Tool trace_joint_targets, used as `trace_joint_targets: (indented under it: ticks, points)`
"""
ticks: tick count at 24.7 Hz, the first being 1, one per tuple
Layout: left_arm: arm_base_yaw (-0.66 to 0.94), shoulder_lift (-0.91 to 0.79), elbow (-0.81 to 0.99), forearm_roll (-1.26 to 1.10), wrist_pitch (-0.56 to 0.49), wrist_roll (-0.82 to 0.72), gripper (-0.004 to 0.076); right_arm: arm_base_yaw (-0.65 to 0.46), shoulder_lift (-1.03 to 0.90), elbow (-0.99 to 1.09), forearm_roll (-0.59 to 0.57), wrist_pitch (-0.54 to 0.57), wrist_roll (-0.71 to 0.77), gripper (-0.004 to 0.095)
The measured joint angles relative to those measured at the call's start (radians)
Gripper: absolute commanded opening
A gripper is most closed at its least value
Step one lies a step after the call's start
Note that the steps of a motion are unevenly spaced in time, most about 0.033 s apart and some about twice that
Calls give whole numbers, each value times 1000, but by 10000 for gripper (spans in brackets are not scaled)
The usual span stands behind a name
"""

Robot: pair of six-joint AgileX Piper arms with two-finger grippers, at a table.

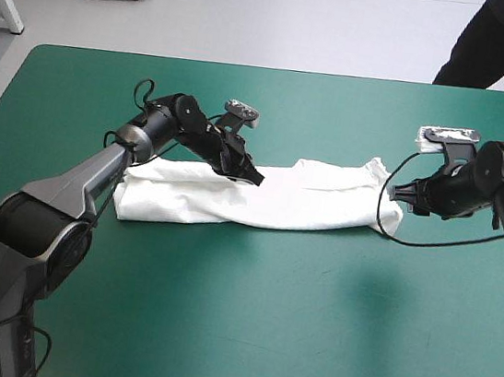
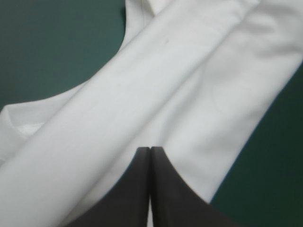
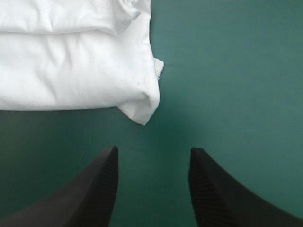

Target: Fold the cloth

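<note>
**Item:** T-shirt [image 1: 260,199], white, short-sleeved

**Location:** middle of the teal-green table [image 1: 242,336], lying left to right, somewhat nearer the far edge than the near one

**Condition:**
- laid flat as a long narrow band of more than one layer
- long sides turned in, with a fold line running the length of the band, plain in the left wrist view
- left end broad and fairly square
- right end narrower, finishing in a loose, slightly rumpled corner
- a few soft creases, and no sleeve can be made out sticking out

**Progress, as judged:** the lengthwise folds look done. The crosswise folds that would bring the ends together into a compact bundle are left, so the task is roughly half complete

**Left gripper** [image 1: 252,177]**:** black fingers closed tip to tip, hovering over the band near its middle, toward its far side. No cloth is seen pinched between them

**Right gripper** [image 3: 153,148]**:** fingers spread apart and empty, well above the table just beside the band's right-end corner, not touching it
</note>
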Motion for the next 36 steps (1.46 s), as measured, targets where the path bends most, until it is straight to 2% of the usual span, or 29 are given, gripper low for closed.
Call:
trace_joint_targets:
  ticks: [4,9,22,36]
  points:
    - [-1,102,-7,13,8,-21,-22,-52,117,-73,117,3,-39,456]
    - [1,118,-23,1,16,-29,-22,-123,211,-141,249,14,-97,457]
    - [-23,123,-30,8,23,-29,-22,-135,443,-151,392,2,-196,458]
    - [-24,124,-30,4,23,-20,-22,-130,548,-180,582,-2,-269,455]
